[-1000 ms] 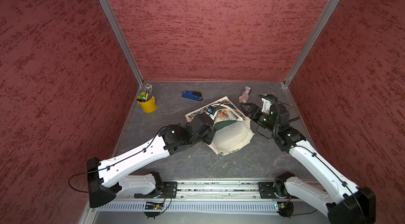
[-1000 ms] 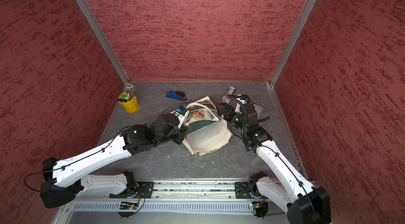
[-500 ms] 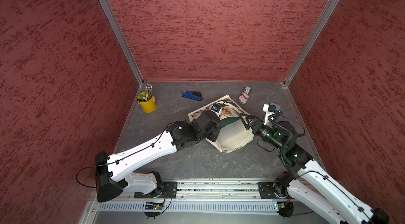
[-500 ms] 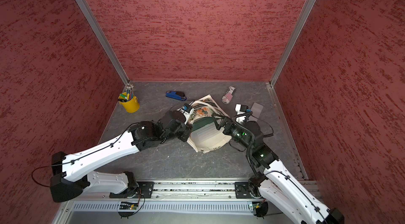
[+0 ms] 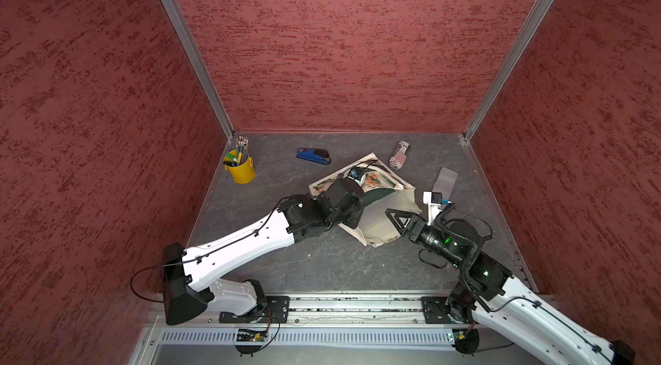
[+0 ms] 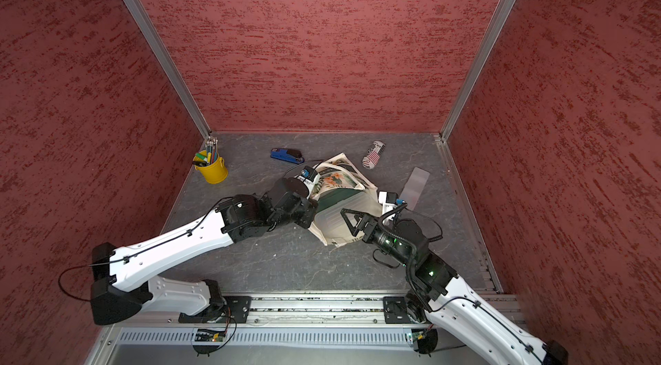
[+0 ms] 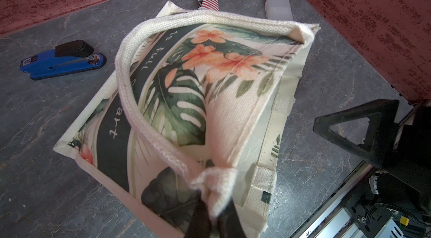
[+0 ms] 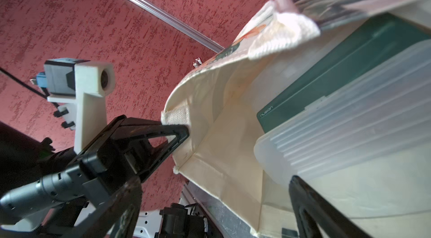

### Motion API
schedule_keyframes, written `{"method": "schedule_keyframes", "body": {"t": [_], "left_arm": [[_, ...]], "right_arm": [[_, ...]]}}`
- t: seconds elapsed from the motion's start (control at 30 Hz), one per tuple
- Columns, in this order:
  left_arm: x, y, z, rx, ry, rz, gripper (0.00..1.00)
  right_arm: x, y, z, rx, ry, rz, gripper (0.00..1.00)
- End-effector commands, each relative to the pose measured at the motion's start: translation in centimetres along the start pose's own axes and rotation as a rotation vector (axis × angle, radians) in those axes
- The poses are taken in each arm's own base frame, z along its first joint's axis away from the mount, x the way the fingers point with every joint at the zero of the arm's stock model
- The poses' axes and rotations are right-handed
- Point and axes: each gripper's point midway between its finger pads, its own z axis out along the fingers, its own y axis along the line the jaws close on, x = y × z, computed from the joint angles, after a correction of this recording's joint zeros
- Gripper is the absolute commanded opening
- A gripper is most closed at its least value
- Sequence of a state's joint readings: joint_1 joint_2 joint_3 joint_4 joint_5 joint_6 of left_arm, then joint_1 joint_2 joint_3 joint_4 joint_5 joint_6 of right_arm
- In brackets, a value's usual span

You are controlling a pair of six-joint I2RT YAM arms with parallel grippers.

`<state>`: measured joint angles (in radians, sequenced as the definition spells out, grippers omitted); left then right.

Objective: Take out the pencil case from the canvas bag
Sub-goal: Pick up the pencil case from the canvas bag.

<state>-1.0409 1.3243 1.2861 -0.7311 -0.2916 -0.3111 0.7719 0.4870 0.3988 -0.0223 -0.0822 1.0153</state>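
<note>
Cream canvas bag [image 7: 198, 73], leaf-and-flower print, green band | left claw [image 7: 210, 204] clamped on its rim | right claw [image 8: 239, 155] wide apart, empty

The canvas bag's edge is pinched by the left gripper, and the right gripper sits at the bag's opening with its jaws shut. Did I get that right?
Not quite: the right gripper is open, not shut. The right wrist view shows its fingers spread wide at the canvas bag's opening. The left gripper does pinch the bag's edge.

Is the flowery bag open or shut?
Open. The left tool pinches the canvas bag by its rim, holding it up, so its mouth gapes; a clear ribbed box and a green case show inside.
</note>
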Motion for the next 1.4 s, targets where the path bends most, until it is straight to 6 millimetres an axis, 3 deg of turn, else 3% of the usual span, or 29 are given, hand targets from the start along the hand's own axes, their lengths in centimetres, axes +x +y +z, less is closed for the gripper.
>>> {"method": "schedule_keyframes", "body": {"t": [0.0,0.17,0.53,0.83,1.17,1.37], "left_arm": [[-3.4,-1.5,-0.8,0.051,-0.114,-0.05,0.0],[-3.4,-1.8,-0.7,0.052,-0.113,-0.045,0.0],[-2.9,-2.2,-0.9,0.054,-0.114,-0.026,0.0],[-2.1,-3.0,-1.0,0.067,-0.104,0.003,0.0],[-1.7,-3.7,-1.6,0.08,-0.108,0.012,0.0],[-1.5,-3.4,-1.9,0.076,-0.112,0.011,0.0]], "right_arm": [[0.8,-2.0,-0.4,0.061,-0.009,0.06,0.99],[2.8,-5.3,0.0,0.173,0.028,0.149,0.99],[3.0,-9.3,0.9,0.33,-0.055,0.324,0.99],[2.6,-9.8,3.4,0.346,-0.099,0.398,0.99],[1.7,-11.0,3.8,0.369,-0.175,0.427,0.99],[2.5,-11.7,4.8,0.415,-0.124,0.445,0.99]]}}
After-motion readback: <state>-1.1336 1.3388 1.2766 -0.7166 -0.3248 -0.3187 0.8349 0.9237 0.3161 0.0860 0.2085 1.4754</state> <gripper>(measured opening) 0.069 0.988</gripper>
